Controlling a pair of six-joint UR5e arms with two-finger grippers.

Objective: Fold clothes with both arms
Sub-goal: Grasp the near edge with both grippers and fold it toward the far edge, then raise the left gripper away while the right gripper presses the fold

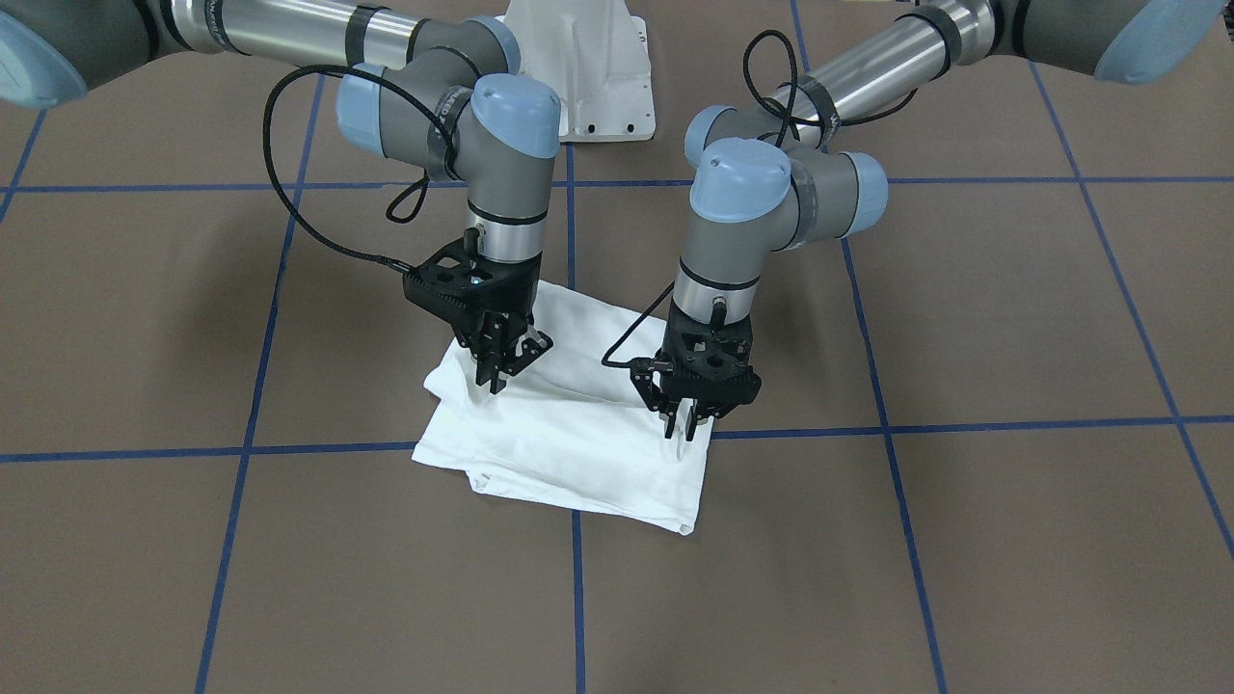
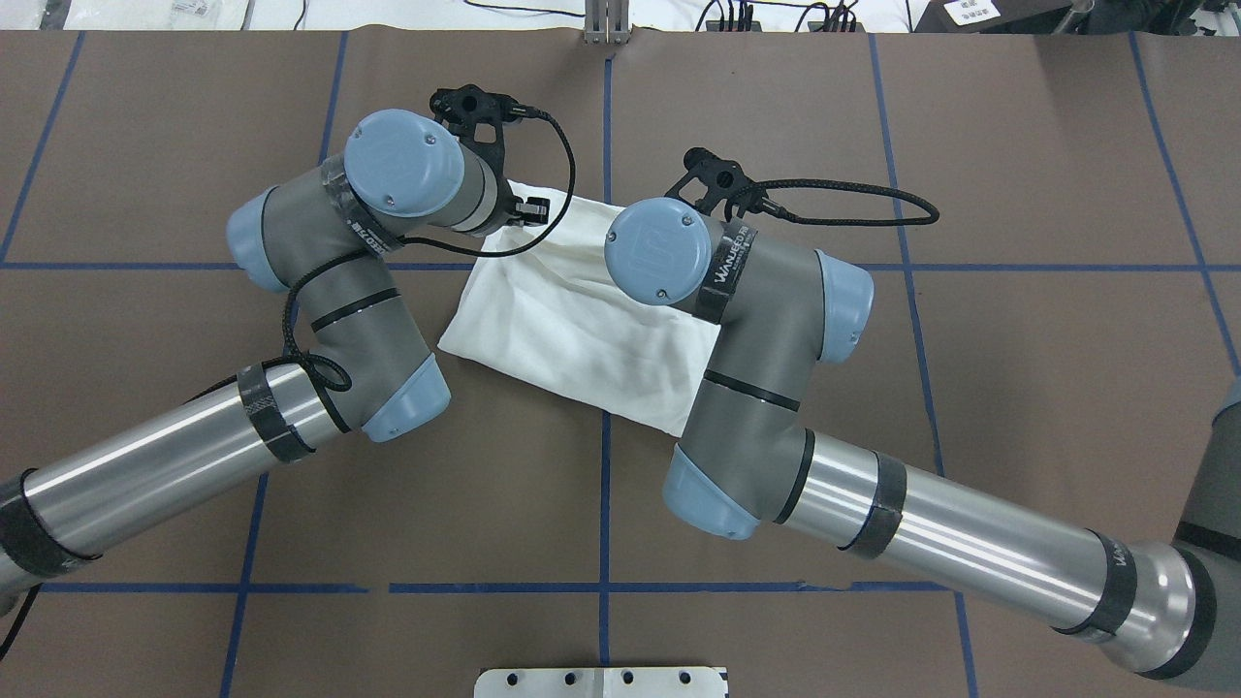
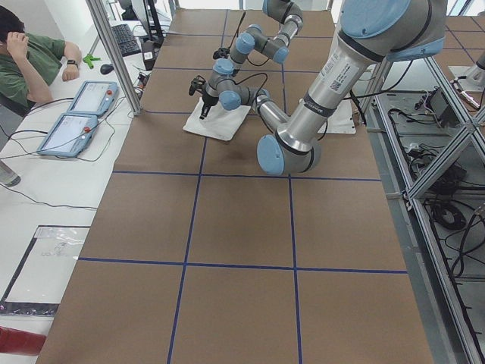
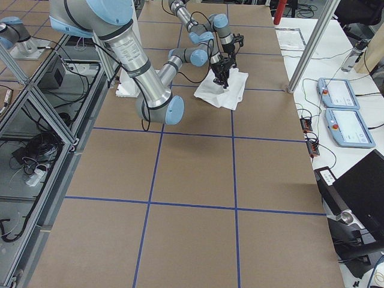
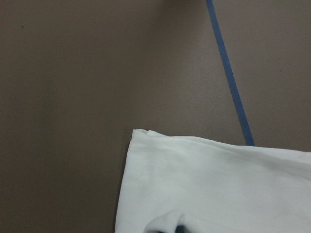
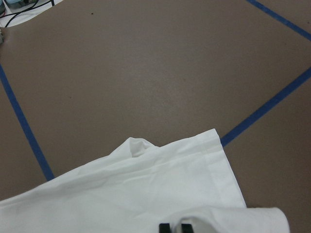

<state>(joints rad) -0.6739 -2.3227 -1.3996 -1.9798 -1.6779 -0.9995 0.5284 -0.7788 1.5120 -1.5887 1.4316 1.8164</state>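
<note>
The white shirt [image 1: 578, 434] lies folded into a rough rectangle on the brown table, also seen in the overhead view as the shirt [image 2: 562, 330]. My left gripper [image 1: 689, 424] points down at one end of it, fingers closed with white cloth between them. Over the opposite end, my right gripper [image 1: 496, 371] pinches a raised fold. The right wrist view shows black fingertips [image 6: 165, 227] at the bottom edge against bunched cloth [image 6: 146, 189]. In the left wrist view a corner of the shirt [image 5: 218, 184] lies flat, puckered at the bottom. From overhead, both grippers are partly hidden under their wrists.
The white pedestal base [image 1: 588, 67] stands behind the shirt at the robot's side. Blue tape lines cross the brown table [image 1: 964, 540]. A seated person [image 3: 30, 53] and control tablets [image 3: 76, 114] are at a side desk beyond the table's far edge.
</note>
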